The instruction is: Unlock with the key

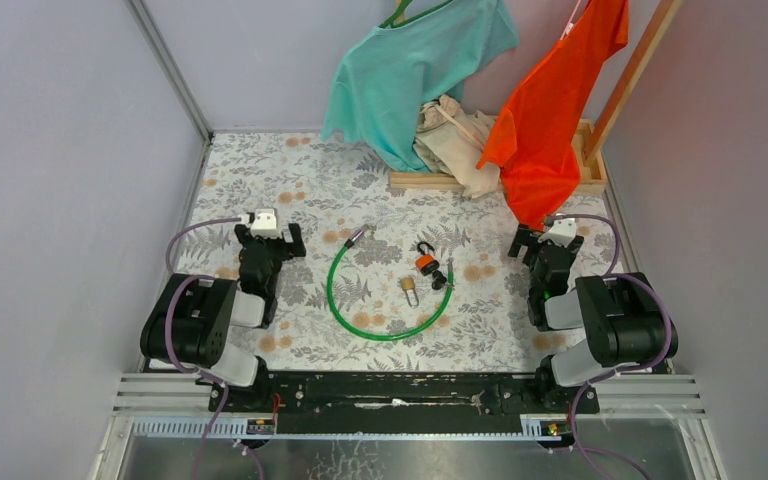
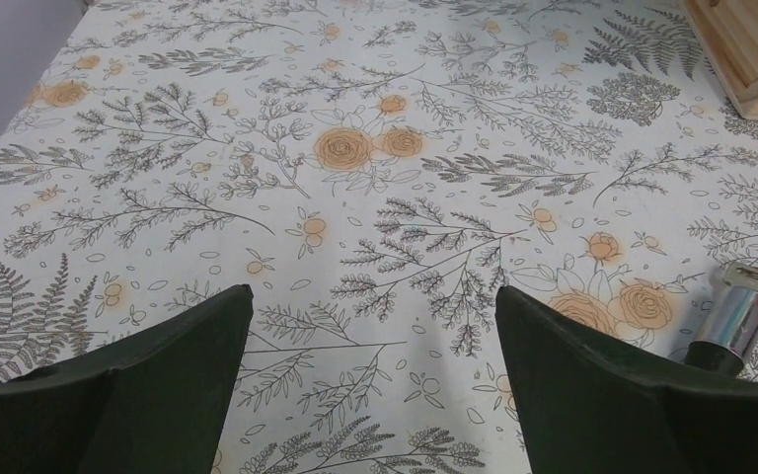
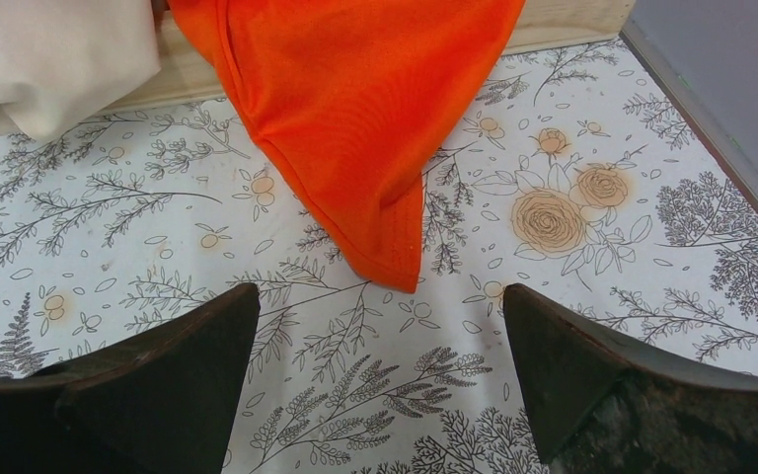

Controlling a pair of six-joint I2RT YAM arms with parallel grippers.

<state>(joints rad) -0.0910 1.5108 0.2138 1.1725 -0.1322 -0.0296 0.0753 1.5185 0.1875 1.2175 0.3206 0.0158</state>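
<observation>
Left tool (image 1: 272, 238) and right tool (image 1: 548, 240): jaws wide apart on both, low over the flowered counter (image 1: 260, 170). I see the black-headed key (image 1: 439, 277) lying just beside the orange padlock (image 1: 426, 263), within the curve of the green cable (image 1: 360, 322), between the two tools

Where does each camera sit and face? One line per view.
Top external: above and behind, looking down at the table; left gripper and right gripper in view.
Left wrist: low over the table, facing its far side; own fingers below.
Right wrist: low, facing the orange shirt; own fingers below.
Shared: orange shirt, top and right wrist.
</observation>
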